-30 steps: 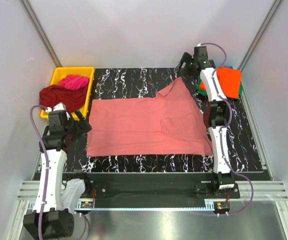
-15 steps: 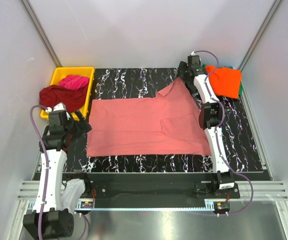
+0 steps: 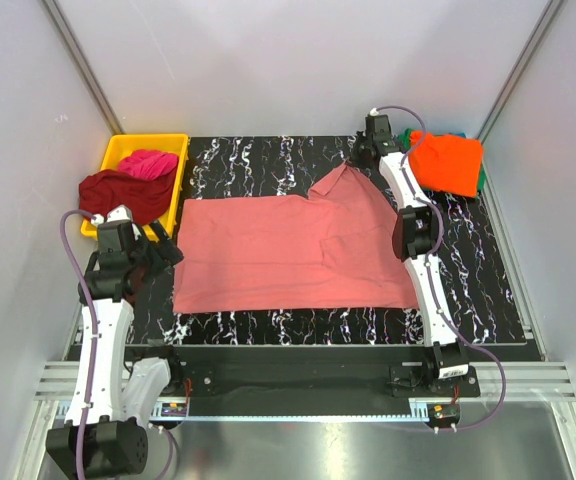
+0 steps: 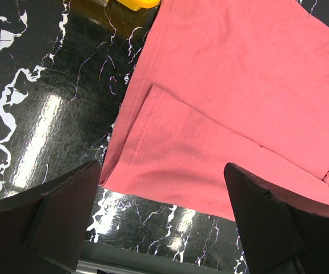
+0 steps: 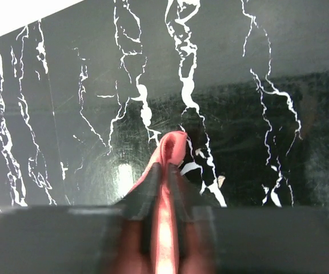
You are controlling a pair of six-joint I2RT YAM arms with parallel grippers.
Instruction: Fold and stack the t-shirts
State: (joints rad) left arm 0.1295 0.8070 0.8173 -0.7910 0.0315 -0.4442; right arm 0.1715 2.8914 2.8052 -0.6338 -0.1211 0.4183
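One shirt (image 3: 288, 255) lies flat on the table (image 3: 488, 300) seen from above, long axis left to right. The right gripper (image 3: 358, 160) holds its far right corner at table level, the cloth lying nearward and leftward of it.

Left wrist: the left gripper (image 4: 161, 171) gapes wide, empty, above the shirt's left edge.

Right wrist: jaws pinch a red fold, probably a sleeve.

Bright, even overhead light fills the top view; shadows are faint. The glossy table (image 4: 44, 131) throws a pale glare streak in the left wrist view, a small spot in the right. Fingers (image 5: 144, 197) near each wrist lens are dark and blurred, the pinched shirt (image 5: 170, 145) soft too
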